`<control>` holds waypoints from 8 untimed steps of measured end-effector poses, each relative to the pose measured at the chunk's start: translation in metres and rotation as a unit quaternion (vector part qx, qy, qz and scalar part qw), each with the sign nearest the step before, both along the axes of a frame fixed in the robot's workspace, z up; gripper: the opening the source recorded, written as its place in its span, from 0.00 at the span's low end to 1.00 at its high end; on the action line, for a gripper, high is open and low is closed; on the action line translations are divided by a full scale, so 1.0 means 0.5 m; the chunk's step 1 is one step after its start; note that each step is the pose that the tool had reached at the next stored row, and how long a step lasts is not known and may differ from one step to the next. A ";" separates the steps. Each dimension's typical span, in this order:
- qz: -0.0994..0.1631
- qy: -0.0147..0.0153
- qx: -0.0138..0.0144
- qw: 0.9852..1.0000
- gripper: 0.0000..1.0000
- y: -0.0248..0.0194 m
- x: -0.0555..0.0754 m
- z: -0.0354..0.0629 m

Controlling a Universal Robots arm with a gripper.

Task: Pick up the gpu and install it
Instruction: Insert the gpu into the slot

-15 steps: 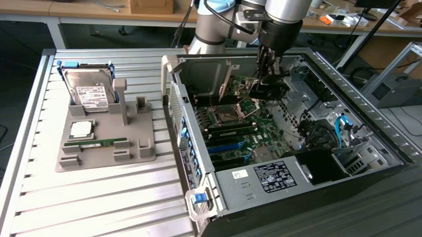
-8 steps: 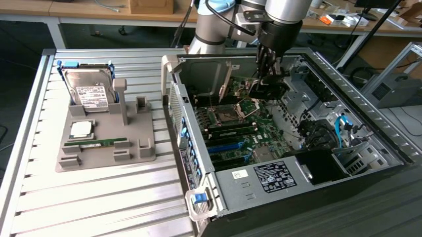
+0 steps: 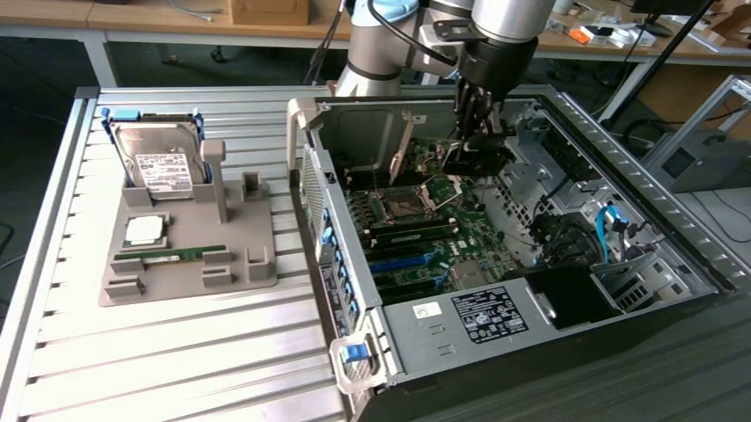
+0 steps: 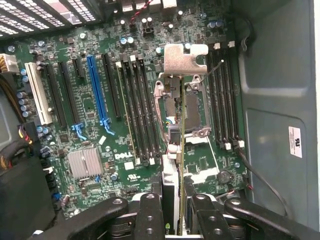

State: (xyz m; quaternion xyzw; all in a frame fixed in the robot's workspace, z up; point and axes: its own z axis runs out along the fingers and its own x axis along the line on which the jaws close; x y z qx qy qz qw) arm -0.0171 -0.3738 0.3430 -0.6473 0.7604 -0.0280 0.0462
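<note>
**GPU gripped, inside case**

Claw [image 4: 172, 212] partly closed, clamped on the gpu [image 4: 181, 125] edge-on. Card hangs above the motherboard [image 4: 100, 100], upper centre of the exterior view, inside the open PC case [image 3: 657, 220].

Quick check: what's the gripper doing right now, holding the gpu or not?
Gripper: shut on the gpu, holding it edge-on above the motherboard inside the open case.

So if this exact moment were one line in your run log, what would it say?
gripper: shut on gpu | gpu: edge-on, above motherboard inside computer case | hard drive: on grey holder
</note>
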 end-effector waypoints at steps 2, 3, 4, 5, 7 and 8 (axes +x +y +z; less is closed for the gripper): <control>0.004 0.000 0.000 1.000 0.27 0.0000 0.000 0.000; 0.008 0.000 0.000 1.000 0.27 0.0000 0.000 0.000; 0.010 0.000 0.000 1.000 0.27 0.0000 0.000 0.000; 0.012 0.000 0.000 1.000 0.27 0.0000 0.000 0.000; 0.017 0.000 0.000 1.000 0.27 0.0000 0.000 -0.001; 0.019 0.000 0.000 1.000 0.27 0.0000 0.000 -0.001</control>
